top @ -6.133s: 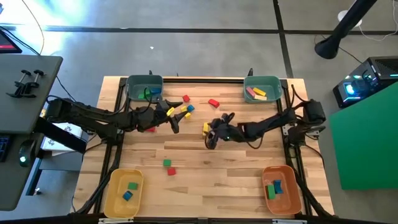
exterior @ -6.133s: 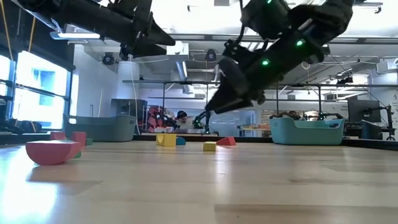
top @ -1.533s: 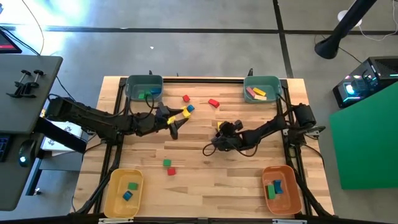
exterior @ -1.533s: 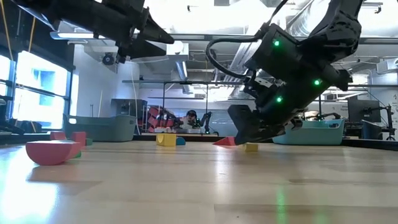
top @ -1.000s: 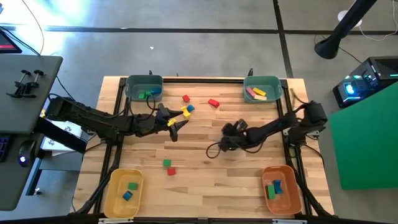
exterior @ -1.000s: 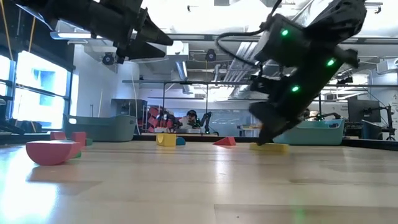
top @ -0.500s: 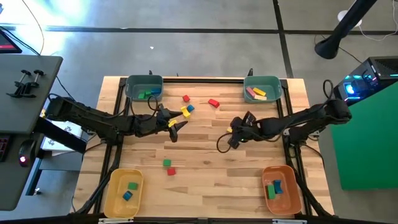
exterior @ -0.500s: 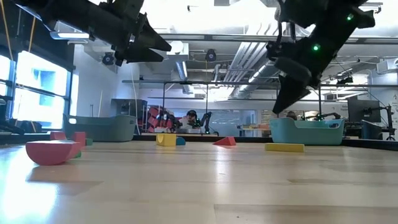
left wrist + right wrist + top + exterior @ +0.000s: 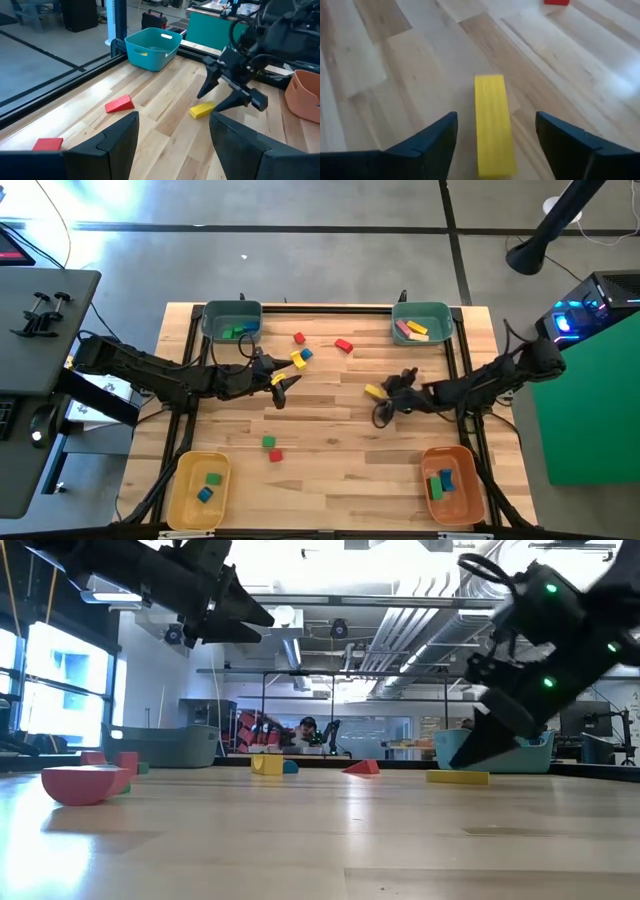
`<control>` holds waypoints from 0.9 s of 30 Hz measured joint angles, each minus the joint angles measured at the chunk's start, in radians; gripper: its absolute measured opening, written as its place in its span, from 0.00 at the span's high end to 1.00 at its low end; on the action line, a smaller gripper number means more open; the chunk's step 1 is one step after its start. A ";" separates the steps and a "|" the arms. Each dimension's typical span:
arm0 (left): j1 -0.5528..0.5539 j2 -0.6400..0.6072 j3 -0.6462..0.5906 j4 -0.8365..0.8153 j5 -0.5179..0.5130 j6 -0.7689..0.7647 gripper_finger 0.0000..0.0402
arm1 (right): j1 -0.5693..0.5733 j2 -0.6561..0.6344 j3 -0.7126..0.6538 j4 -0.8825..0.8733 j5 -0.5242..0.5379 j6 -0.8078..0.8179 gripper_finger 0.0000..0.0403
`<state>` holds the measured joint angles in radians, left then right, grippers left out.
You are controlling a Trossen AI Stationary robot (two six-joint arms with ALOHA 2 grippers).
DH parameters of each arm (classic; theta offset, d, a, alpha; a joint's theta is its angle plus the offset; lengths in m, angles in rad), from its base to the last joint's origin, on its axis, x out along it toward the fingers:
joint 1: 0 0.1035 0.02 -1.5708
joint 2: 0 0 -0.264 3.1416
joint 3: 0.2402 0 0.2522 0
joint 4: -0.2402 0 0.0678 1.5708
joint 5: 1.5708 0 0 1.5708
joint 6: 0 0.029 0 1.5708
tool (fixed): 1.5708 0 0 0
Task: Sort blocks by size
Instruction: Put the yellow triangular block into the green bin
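The right gripper (image 9: 388,402) hangs above the table with its fingers spread wide and between them a yellow bar (image 9: 374,390) lying flat on bare wood, well clear of the table (image 9: 330,470) edges and the right teal bin (image 9: 421,323). Half a second ago it was nearer the middle; it has drawn back toward the right edge. The left gripper (image 9: 284,383), open too, has stayed near the scattered blocks (image 9: 299,357).

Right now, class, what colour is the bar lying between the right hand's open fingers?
Yellow bar, clearest in the right wrist view.
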<state>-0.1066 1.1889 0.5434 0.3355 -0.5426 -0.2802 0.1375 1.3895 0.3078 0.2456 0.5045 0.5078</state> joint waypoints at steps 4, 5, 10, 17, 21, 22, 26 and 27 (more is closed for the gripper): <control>0.001 0.000 0.000 0.005 0.000 -0.004 0.43 | 0.000 0.000 -0.087 0.132 -0.001 -0.016 0.34; 0.002 0.000 0.000 0.007 0.000 -0.005 0.43 | 0.000 0.000 -0.100 0.132 -0.002 -0.016 0.36; 0.002 0.000 0.000 0.016 0.000 -0.007 0.43 | 0.000 0.017 -0.154 0.159 -0.016 0.003 0.52; 0.001 0.000 0.000 0.025 0.000 -0.007 0.43 | 0.000 0.060 -0.178 0.235 -0.007 0.043 0.77; 0.001 0.000 0.000 0.025 0.000 -0.006 0.43 | 0.000 0.069 -0.183 0.368 -0.019 -0.020 0.77; 0.001 0.000 0.000 0.025 0.000 -0.006 0.43 | 0.000 0.069 -0.183 0.395 -0.016 -0.031 0.77; 0.001 0.000 0.000 0.023 0.000 -0.006 0.43 | -0.021 0.048 -0.180 0.544 0.068 -0.063 0.77; 0.001 0.000 0.000 0.023 0.000 -0.006 0.43 | -0.036 0.035 -0.175 0.564 0.087 -0.065 0.77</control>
<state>-0.1059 1.1892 0.5434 0.3587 -0.5430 -0.2863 0.1017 1.4242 0.1327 0.8095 0.5916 0.4424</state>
